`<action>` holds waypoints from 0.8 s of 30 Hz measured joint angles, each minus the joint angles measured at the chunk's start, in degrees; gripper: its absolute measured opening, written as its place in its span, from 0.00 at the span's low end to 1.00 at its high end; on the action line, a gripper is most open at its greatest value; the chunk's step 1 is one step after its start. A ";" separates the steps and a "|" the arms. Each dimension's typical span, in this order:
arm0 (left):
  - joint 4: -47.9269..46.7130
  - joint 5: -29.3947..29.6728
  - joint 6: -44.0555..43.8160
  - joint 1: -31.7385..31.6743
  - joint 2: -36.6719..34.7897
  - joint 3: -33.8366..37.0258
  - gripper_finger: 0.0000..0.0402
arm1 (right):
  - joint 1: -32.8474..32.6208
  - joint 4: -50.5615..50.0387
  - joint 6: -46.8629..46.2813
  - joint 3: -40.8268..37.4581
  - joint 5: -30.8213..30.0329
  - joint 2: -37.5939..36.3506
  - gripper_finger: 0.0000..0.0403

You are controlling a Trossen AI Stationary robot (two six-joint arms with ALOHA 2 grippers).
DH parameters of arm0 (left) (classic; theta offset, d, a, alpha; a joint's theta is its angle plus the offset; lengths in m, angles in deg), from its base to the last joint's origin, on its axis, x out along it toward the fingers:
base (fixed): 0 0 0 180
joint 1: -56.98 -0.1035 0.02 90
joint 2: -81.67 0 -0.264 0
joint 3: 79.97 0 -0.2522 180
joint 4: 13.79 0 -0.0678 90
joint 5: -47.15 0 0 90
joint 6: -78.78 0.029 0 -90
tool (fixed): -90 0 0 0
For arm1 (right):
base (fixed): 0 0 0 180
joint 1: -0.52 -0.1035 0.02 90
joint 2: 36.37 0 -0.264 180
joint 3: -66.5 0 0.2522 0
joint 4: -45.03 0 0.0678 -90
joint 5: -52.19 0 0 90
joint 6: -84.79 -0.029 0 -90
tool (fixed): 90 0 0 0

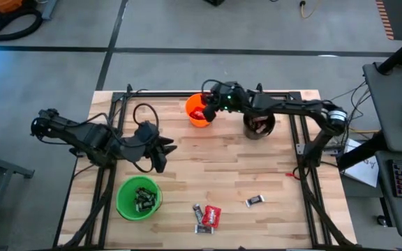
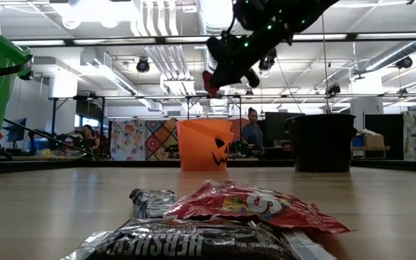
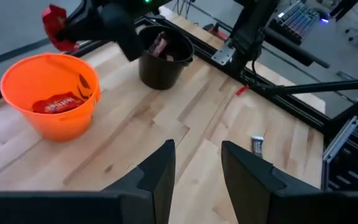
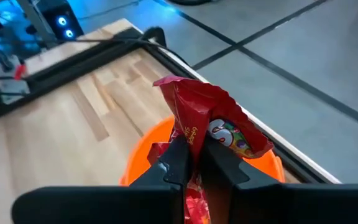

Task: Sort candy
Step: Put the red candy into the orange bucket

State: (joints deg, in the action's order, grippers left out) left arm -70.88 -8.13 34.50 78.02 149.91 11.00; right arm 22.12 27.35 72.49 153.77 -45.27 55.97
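Observation:
My right gripper is shut on a bright red candy packet just above the orange cup; the low view shows that packet well over the cup's rim. Another red packet lies inside the cup. My left gripper hovers open above the table's left middle with nothing between its fingers. A red packet and dark bars lie on the wood near the front edge. My right gripper pinches a crumpled stretch of the red wrapper between its two fingers. Most of the packet sticks out past the fingertips. The fingers slant down from the table's right side. The packet is lifted clear, over the orange cup's opening.
A green cup with dark bars stands at the front left. A black cup with reddish-brown bars stands right of the orange one, under my right arm. Bare wood lies in the table's middle. People and desks show in the room behind.

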 joint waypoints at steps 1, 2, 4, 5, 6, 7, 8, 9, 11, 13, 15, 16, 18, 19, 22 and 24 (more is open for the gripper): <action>0.01 0.27 -0.13 0.00 0.00 0.24 0.29 | 0.11 0.09 0.50 0.43 -0.01 0.90 0.06; -0.09 0.31 -0.23 -0.04 0.00 0.47 0.29 | 0.14 0.08 1.08 0.79 0.00 1.73 0.06; -0.19 0.31 -0.47 -0.13 0.02 0.92 0.29 | 0.14 -0.01 1.82 1.50 -0.01 3.22 0.06; -0.16 0.36 -0.66 -0.24 0.02 1.06 0.29 | 0.12 -0.03 1.90 1.81 -0.01 3.81 0.06; -0.23 0.39 -0.75 -0.33 0.02 1.07 0.29 | 0.12 -0.03 1.89 2.06 -0.05 4.38 0.06; -0.25 0.51 -0.79 -0.33 0.02 1.07 0.29 | 0.13 0.01 1.86 2.36 -0.06 4.80 0.06; -0.37 0.67 -0.80 -0.34 0.02 1.07 0.29 | 0.18 0.08 1.89 2.63 -0.06 5.30 0.06; -0.54 0.78 -0.80 -0.47 0.02 1.07 0.29 | 0.20 0.05 2.05 2.83 -0.11 5.72 0.06; -0.79 0.83 -0.80 -0.75 0.02 1.07 0.29 | 0.24 -0.03 2.65 3.03 -0.51 6.26 0.07; -1.27 0.83 -0.82 -1.09 0.02 1.07 0.29 | 0.29 -0.09 3.00 3.03 -1.59 6.55 0.07; -1.51 0.83 -0.82 -1.41 0.02 1.11 0.29 | 0.31 -0.04 2.96 3.03 -1.56 6.55 0.07; -1.52 0.83 -0.82 -1.54 0.02 1.12 0.29 | 0.31 -0.01 2.98 3.03 -1.54 6.55 0.07; -1.72 0.81 -0.74 -1.76 0.02 1.12 0.29 | 0.34 -0.04 3.21 3.03 -1.54 6.55 0.08; -1.77 0.81 -0.52 -1.77 0.02 1.12 0.29 | 0.33 -0.05 3.24 3.03 -1.52 6.55 0.10; -1.77 0.81 -0.27 -1.75 0.02 1.12 0.29 | 0.41 -0.03 2.98 3.00 -1.41 6.52 0.16; -1.75 0.81 -0.23 -1.77 0.02 1.12 0.29 | 0.42 -0.03 2.94 3.00 -1.37 6.54 0.21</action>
State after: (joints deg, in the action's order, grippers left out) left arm -72.63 -7.32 34.27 76.25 149.94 12.12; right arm 22.54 27.32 75.44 156.77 -46.63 62.51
